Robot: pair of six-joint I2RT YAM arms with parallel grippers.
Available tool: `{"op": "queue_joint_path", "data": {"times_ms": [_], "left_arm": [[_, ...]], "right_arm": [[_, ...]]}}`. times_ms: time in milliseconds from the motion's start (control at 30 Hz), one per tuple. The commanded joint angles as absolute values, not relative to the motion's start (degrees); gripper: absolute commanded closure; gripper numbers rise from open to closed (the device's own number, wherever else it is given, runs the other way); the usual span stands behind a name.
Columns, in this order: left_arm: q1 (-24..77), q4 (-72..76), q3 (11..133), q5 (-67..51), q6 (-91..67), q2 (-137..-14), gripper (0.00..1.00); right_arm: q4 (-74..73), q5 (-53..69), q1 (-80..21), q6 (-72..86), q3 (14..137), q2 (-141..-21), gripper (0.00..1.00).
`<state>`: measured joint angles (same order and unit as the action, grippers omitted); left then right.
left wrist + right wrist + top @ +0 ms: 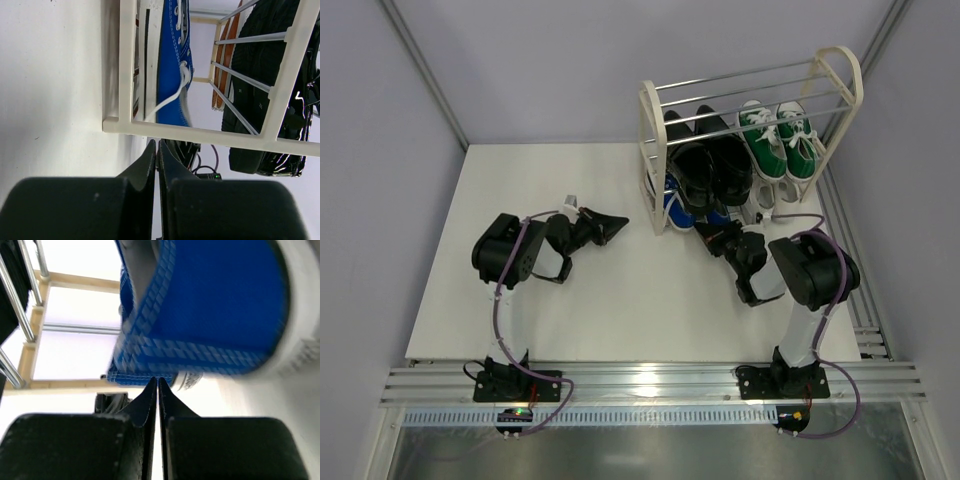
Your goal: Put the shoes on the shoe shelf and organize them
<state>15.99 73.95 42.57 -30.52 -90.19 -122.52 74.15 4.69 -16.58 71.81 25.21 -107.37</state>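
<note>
The shoe shelf (842, 72) stands at the table's back right. Its upper tier holds glossy black shoes (710, 160) on the left and green sneakers (780, 140) on the right. Blue sneakers (672, 208) sit on the lower tier under the black pair. My left gripper (620, 222) is shut and empty, just left of the shelf's cream side frame (200, 131), with a blue sneaker (172, 60) and a black shoe (265, 100) behind it. My right gripper (705, 235) is shut and empty, its tips right at the heel of a blue sneaker (210, 305).
The white table (520, 300) stretches left and forward of the shelf. An aluminium rail (650, 380) runs along its near edge and another rail (855, 270) along the right side. Grey enclosure walls stand close around.
</note>
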Motion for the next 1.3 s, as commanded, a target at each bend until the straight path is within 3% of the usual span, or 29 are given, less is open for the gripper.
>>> {"op": "queue_joint_path", "data": {"times_ms": [0, 200, 400, 700, 933, 1267], "left_arm": [[15.91, 86.22, 42.36, -31.55, -90.53, -123.22, 1.0], [15.82, 87.97, 41.75, -31.82, -91.32, -124.19, 1.0], [15.91, 88.42, 41.49, -32.08, -91.41, -124.19, 1.0], [15.91, 87.63, 41.57, -32.26, -91.23, -123.31, 1.0], [15.91, 87.36, 41.49, -32.43, -91.14, -122.87, 1.0], [15.91, 87.8, 41.57, -32.34, -91.49, -123.4, 1.0]], "right_arm": [[78.66, 1.06, -17.05, 70.49, 20.93, -103.28, 0.96], [82.26, -6.94, -16.96, 71.19, 9.07, -97.3, 0.96], [81.29, -8.18, -13.1, 69.7, 5.89, -94.57, 0.96], [82.0, -3.78, -7.3, 68.64, 11.77, -97.64, 0.96], [80.95, -1.23, -7.47, 69.52, 21.78, -104.66, 0.96], [82.61, 3.95, -10.1, 72.51, 25.49, -108.72, 0.96]]}}
